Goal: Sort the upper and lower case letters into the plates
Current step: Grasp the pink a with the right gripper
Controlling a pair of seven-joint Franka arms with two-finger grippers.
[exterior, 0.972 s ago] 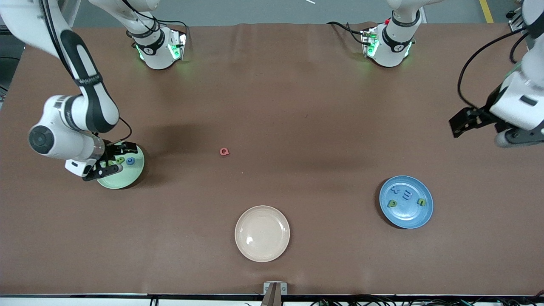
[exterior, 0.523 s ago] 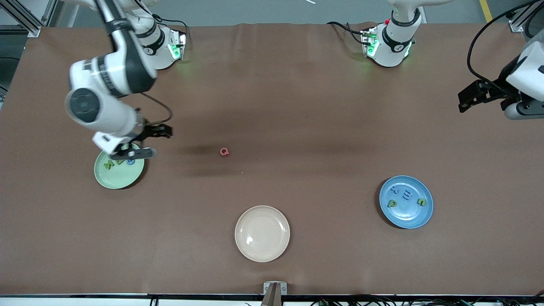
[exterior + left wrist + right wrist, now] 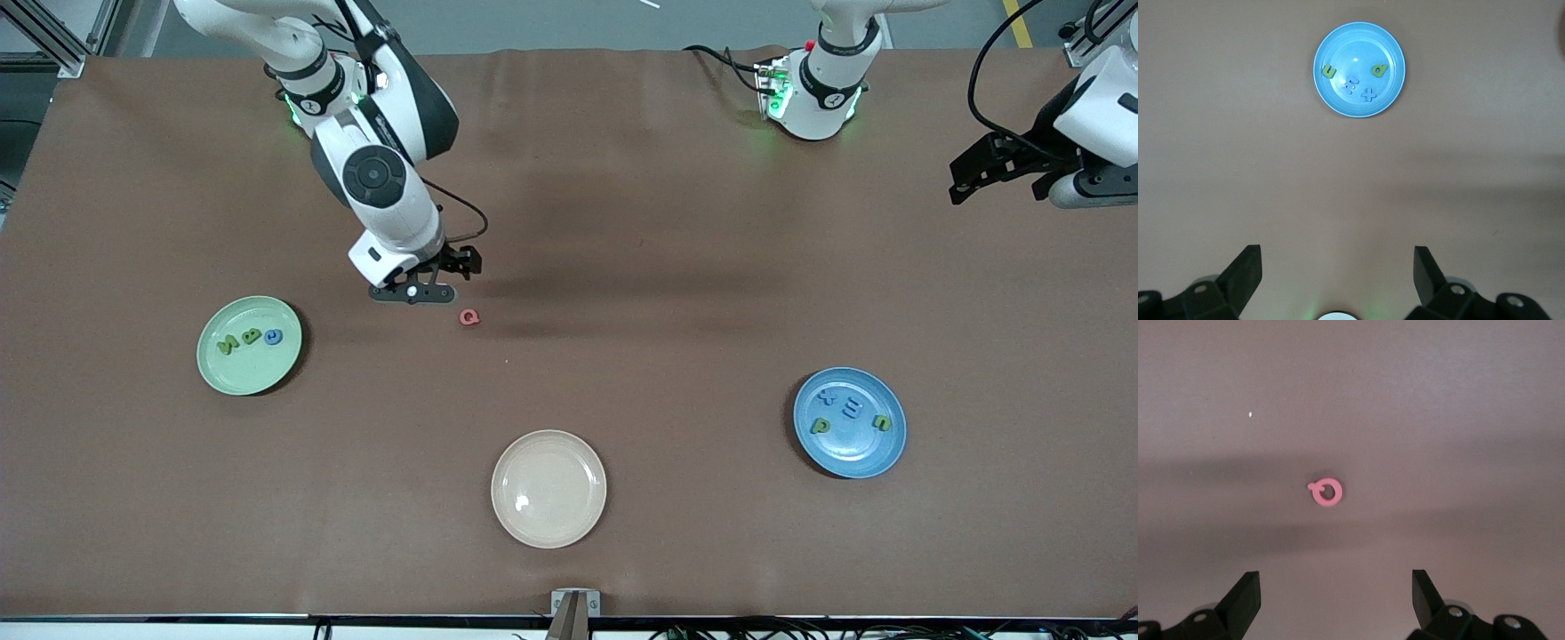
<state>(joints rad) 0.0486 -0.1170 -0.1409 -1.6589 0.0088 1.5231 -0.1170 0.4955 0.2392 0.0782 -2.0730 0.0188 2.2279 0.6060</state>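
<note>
A pink letter Q (image 3: 469, 317) lies on the brown table near the middle; it also shows in the right wrist view (image 3: 1327, 493). My right gripper (image 3: 427, 280) is open and empty, in the air beside the Q. The mint green plate (image 3: 233, 369) toward the right arm's end holds three letters. The blue plate (image 3: 853, 453) toward the left arm's end holds several letters; it also shows in the left wrist view (image 3: 1338, 100). My left gripper (image 3: 982, 173) is open and empty, high over the table's edge at the left arm's end.
An empty cream-white plate (image 3: 548, 488) sits near the table's front edge, nearer to the front camera than the Q. The brown cloth (image 3: 622, 222) covers the whole table.
My right gripper has left the mint green plate, risen and swung over toward the pink Q. My left gripper has lifted slightly at its end of the table.
</note>
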